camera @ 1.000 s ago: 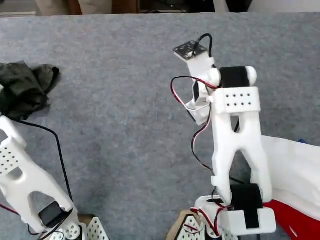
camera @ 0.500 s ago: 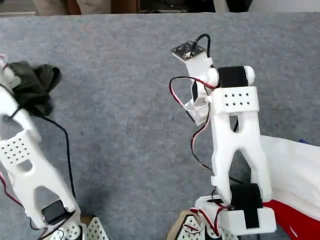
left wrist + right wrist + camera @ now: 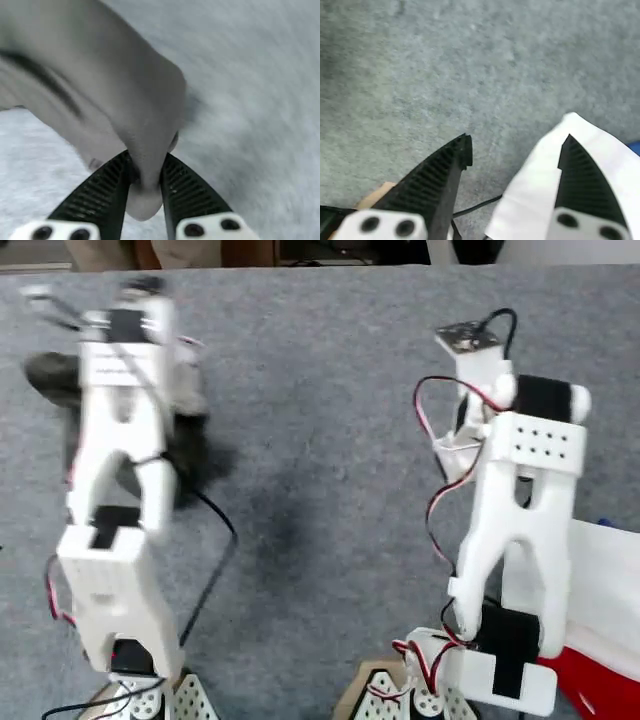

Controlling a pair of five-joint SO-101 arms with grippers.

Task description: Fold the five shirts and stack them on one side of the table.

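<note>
In the left wrist view my left gripper (image 3: 145, 162) is shut on a fold of the dark grey shirt (image 3: 100, 90), which hangs from its fingers above the table. From above, the left arm (image 3: 115, 440) stretches toward the far left of the table, with dark cloth (image 3: 185, 455) showing beside it. My right gripper (image 3: 516, 145) is open and holds nothing; it hovers over bare grey table next to the edge of a white shirt (image 3: 540, 200). The white shirt (image 3: 610, 580) lies at the near right, with a red shirt (image 3: 590, 680) by it.
A grey felt-like cover spreads over the table (image 3: 320, 490). A bit of blue cloth (image 3: 603, 523) peeks out at the right edge beyond the white shirt. Both arm bases (image 3: 400, 695) stand at the near edge, and a black cable (image 3: 215, 560) trails from the left arm.
The left arm has swung from the left edge in toward the middle, carrying the dark shirt off its heap. The right arm has shifted a little to the right.
</note>
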